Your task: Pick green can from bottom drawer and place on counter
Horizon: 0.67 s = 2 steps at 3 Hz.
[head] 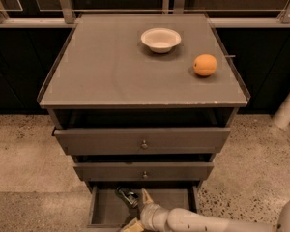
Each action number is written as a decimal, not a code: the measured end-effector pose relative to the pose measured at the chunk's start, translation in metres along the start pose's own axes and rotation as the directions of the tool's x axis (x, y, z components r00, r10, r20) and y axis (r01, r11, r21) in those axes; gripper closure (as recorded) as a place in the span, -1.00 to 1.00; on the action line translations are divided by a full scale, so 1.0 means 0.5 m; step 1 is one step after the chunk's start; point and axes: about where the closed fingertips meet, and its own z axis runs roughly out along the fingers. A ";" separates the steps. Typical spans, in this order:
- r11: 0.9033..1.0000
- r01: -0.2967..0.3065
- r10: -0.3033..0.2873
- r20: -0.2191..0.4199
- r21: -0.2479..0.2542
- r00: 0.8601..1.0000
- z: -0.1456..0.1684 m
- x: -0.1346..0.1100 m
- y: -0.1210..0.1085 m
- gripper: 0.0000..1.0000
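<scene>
- Tool (138,210), pale and two-fingered, sits low inside the bottom drawer (105,210). It reaches in from the 4 o'clock corner of the view on a light-coloured arm (203,221). Its fingers are spread apart, one pointing toward 12 o'clock and the other lower, near the drawer's front edge. Nothing is clamped between them.
- Green can (127,195) lies on the drawer floor at about 11 o'clock from the tool, just beside the upper fingertip. Whether they touch cannot be told.
- At 12 o'clock above the bottom drawer is the middle drawer (111,171), pulled out a little, and then the top drawer (101,140), pulled out further. Each has a small round knob.
- Further back, the counter (101,66) carries an orange fruit (205,65) near its right rim.
- A white bowl (160,39) stands at about 10 o'clock from the orange, well apart from it, toward the far edge.
</scene>
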 end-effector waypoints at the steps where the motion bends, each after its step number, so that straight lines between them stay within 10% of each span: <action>1: 0.997 -0.074 0.073 -0.038 -0.024 0.997 0.057 0.055 0.003 -1.00; 2: 0.993 -0.120 0.119 -0.071 -0.015 0.990 0.101 0.092 -0.010 -1.00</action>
